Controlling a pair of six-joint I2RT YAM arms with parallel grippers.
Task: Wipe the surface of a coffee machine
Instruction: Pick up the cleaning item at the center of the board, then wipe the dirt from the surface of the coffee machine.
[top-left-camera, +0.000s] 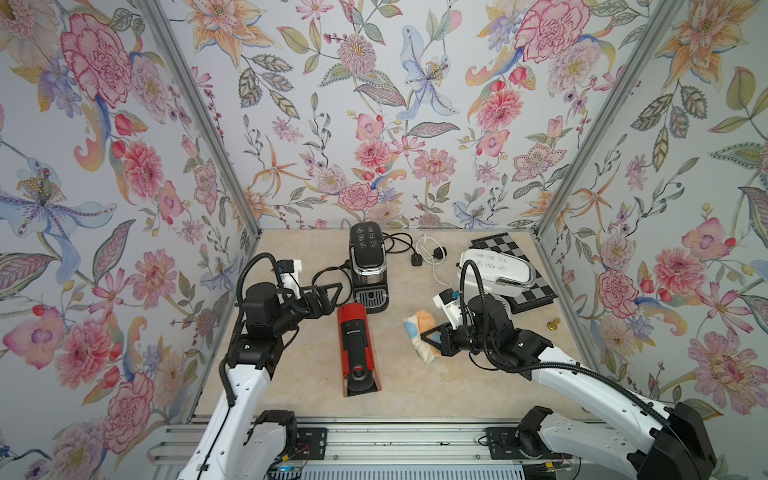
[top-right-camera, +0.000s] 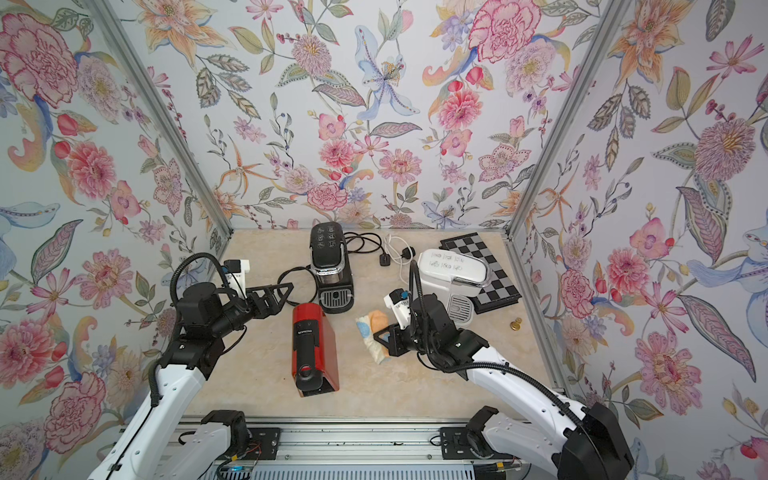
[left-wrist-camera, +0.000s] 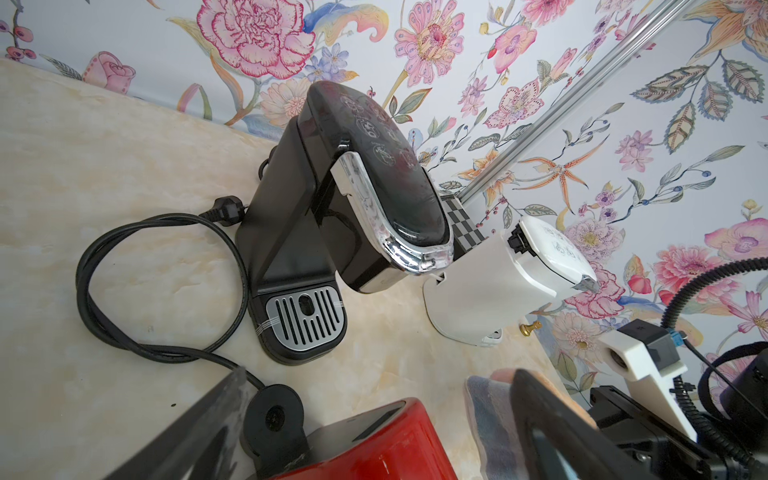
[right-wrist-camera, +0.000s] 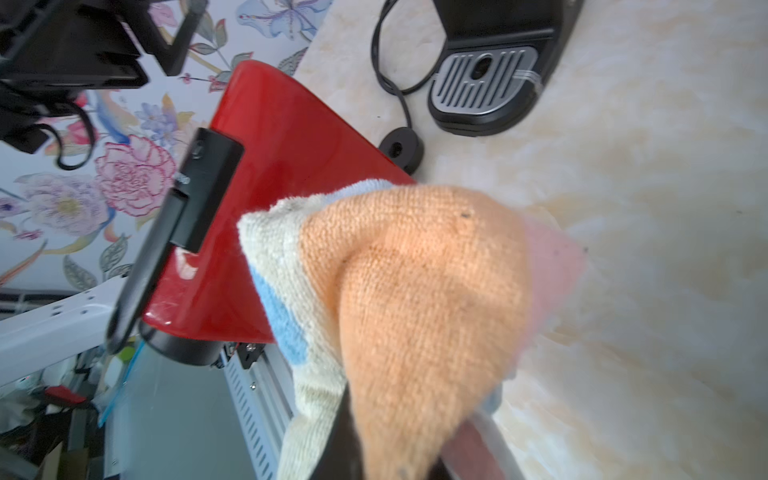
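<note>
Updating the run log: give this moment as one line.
phase: grasp | right gripper: shut on cloth | left gripper: open, empty | red coffee machine: apart from cloth

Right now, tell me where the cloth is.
In both top views the cloth is near the centre, pinched in the right gripper, just right of the red machine.

A bunched cloth (top-left-camera: 415, 326) of orange, cream and blue terry is seen at 3 o'clock of the red coffee machine (top-left-camera: 358, 349), near but apart. The black coffee machine (top-left-camera: 368, 259) is placed at its 12 o'clock, the white coffee machine (top-left-camera: 494, 268) at 2 o'clock, its top scribbled over
</note>
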